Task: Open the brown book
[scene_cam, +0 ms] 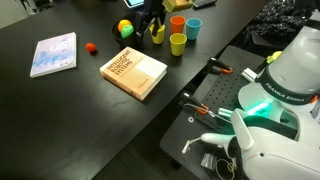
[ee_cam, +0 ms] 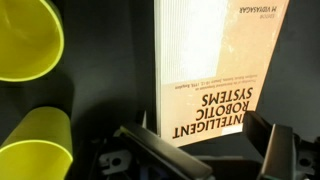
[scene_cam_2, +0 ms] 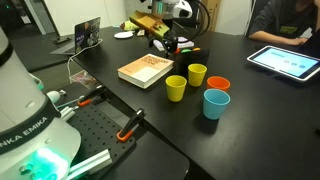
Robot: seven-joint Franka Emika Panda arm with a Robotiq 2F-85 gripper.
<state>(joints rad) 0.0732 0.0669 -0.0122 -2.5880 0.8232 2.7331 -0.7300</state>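
black lab worktop (scene_cam: 60,110) in an exterior view carries the brown book (scene_cam: 133,73), lying flat and closed. in an exterior view the cups (scene_cam_2: 176,88) stand just beside it. wrist view: the tool (ee_cam: 200,140) hangs over the book's cover, jaws spread wide, grasping nothing. we judge opening not begun; lifting the cover is left.

A broad black worktop (scene_cam: 60,120) spreads across both exterior views, its dark surface catching a pale sheen from the room's light. At the far right a seated person (scene_cam_2: 285,18) faces a lit tablet (scene_cam_2: 283,62) lying on the worktop. At the far left a small screen (scene_cam_2: 88,33) glows. Nearer, a perforated black plate (scene_cam_2: 110,118) adjoins the worktop's edge.
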